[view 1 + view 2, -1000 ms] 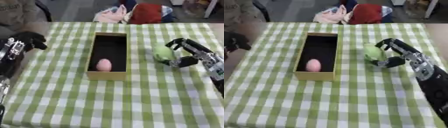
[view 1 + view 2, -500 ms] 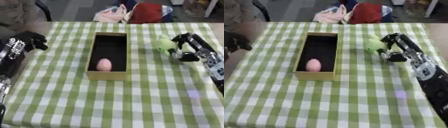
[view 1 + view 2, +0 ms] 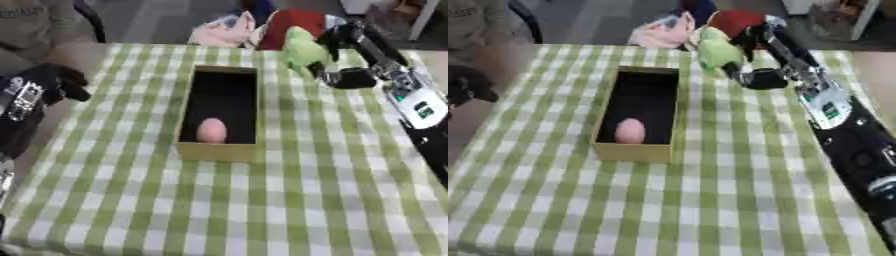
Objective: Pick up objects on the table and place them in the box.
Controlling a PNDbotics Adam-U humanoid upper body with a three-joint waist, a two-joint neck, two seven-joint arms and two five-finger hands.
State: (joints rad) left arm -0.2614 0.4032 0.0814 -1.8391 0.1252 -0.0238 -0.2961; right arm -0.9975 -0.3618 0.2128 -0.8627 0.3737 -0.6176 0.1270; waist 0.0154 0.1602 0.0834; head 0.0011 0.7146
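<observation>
Green object (image 3: 302, 50) gripped by right robot hand (image 3: 339, 55) | pink egg (image 3: 211, 130) in box (image 3: 217, 150) | left robot hand (image 3: 54, 82) curled, empty | no legible writing

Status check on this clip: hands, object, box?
Right hand shut on green object, lifted beside the box. Left hand idle at table's left edge. Pink egg in box. Nothing in the way.

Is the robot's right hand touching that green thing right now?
Touching. In the left eye view the right hand has its fingers and thumb curled round the green object, holding it clear of the checked table.
</observation>
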